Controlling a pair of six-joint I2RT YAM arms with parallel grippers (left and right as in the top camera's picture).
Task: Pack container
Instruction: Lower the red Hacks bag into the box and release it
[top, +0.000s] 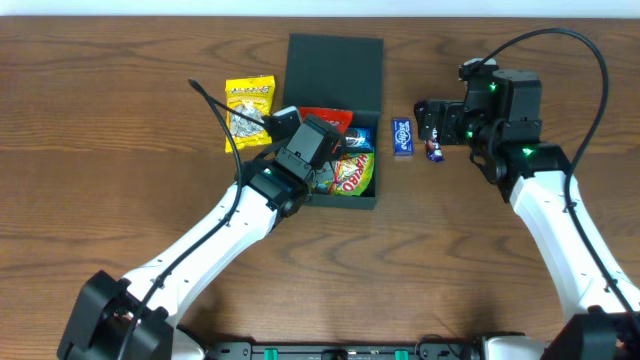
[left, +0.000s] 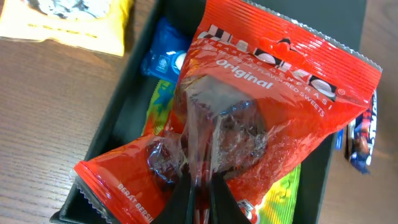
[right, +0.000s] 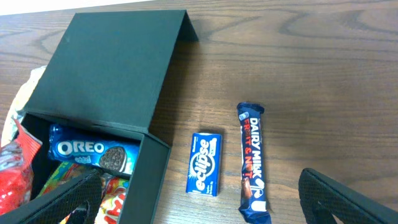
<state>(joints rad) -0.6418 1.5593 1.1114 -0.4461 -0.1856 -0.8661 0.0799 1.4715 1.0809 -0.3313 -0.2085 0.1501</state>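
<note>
Between the pinched fingers of the left tool (left: 200, 183), a red packet of Original sweets (left: 273, 93) is gripped over the open dark green container (top: 335, 70), in which an Oreo pack (right: 93, 149) is seen. The right tool (top: 432, 125) is spread wide and grasps nothing. An Eclipse box (right: 205, 163) and a Dairy Milk bar (right: 252, 162) lie beneath it on the surface (right: 311, 74), and the container lies to its left.
</note>
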